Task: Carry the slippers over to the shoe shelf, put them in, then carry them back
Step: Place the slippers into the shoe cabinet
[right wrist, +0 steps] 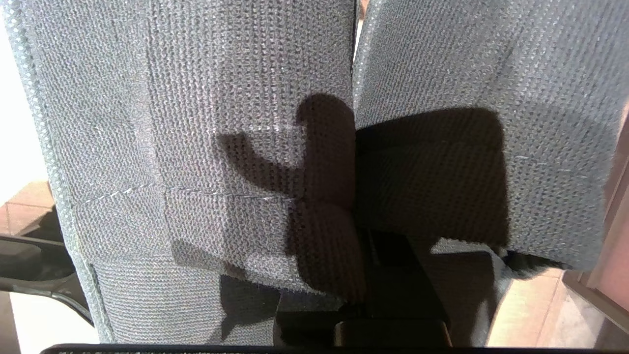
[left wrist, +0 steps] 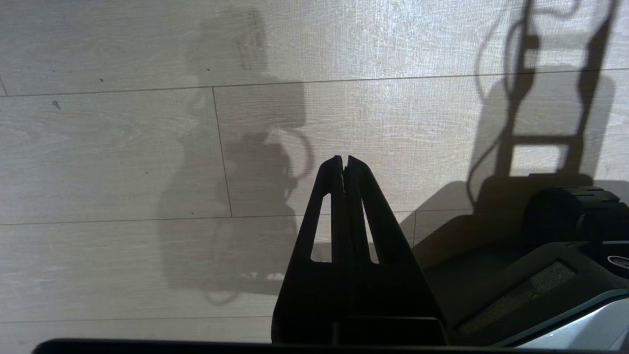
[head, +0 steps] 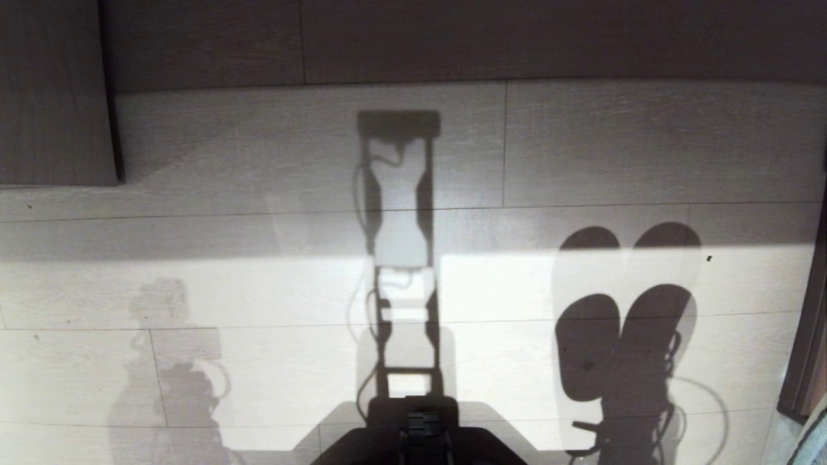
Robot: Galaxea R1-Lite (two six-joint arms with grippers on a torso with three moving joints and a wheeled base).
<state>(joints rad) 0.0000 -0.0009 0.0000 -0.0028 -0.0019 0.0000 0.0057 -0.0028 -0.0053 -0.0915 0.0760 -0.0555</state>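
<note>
The 2 slippers [right wrist: 236, 147] hang side by side directly in front of the right gripper [right wrist: 363, 275], its fingers closed on them at the inner edges. In the head view only their shadows fall on the pale wood floor [head: 581, 142]. The left gripper [left wrist: 344, 164] hangs over the floor beside the robot base [left wrist: 540, 285], fingers closed and holding nothing.

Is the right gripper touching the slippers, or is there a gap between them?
Touching. In the right wrist view the slippers hang side by side, filling the frame, and the right gripper is clamped on their edges with no gap.
</note>
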